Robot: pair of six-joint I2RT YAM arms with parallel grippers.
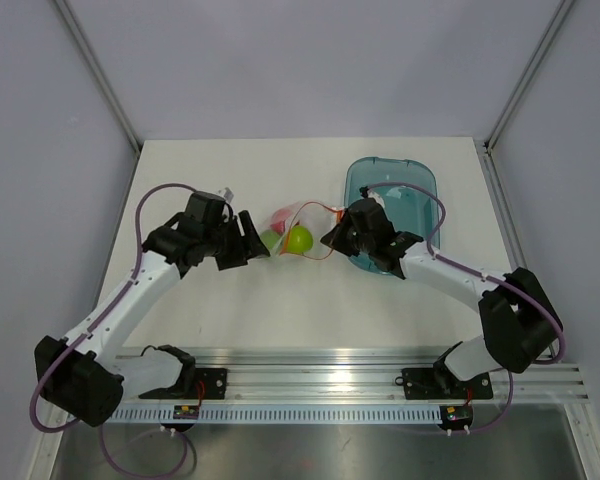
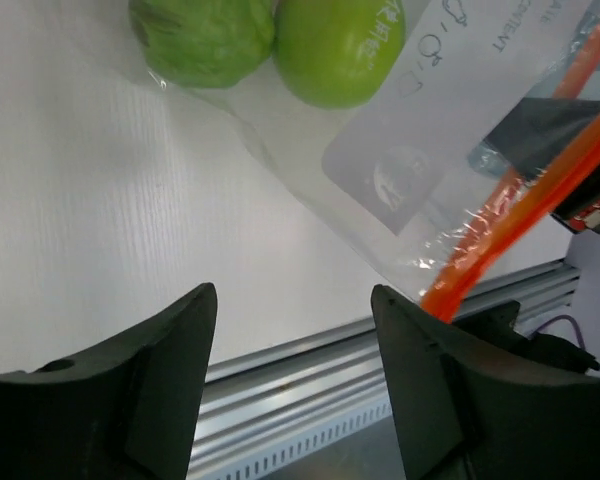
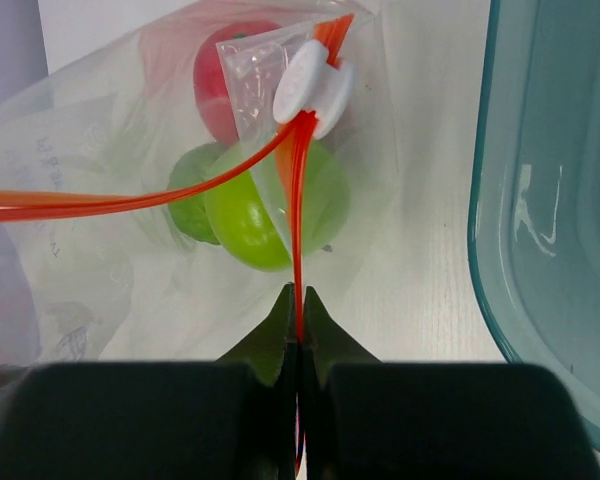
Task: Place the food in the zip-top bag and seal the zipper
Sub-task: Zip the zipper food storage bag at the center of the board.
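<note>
The clear zip-top bag (image 1: 302,212) lies mid-table with all the food inside: a leafy green vegetable, a green apple and a red one (image 3: 223,75). Its orange-red zipper (image 3: 130,203) splits into two strips that meet at a white slider (image 3: 310,85), so the mouth gapes. My right gripper (image 3: 299,297) is shut on one strip of the zipper, just right of the bag (image 1: 332,238). Left of the bag, my left gripper (image 2: 292,310) (image 1: 252,240) is open with nothing between its fingers. The bag's zipper end (image 2: 485,245) hangs by its right finger.
A translucent teal tray (image 1: 420,185) sits right of the bag, with its rim (image 3: 485,250) close to my right gripper. The aluminium rail (image 1: 310,380) runs along the table's near edge.
</note>
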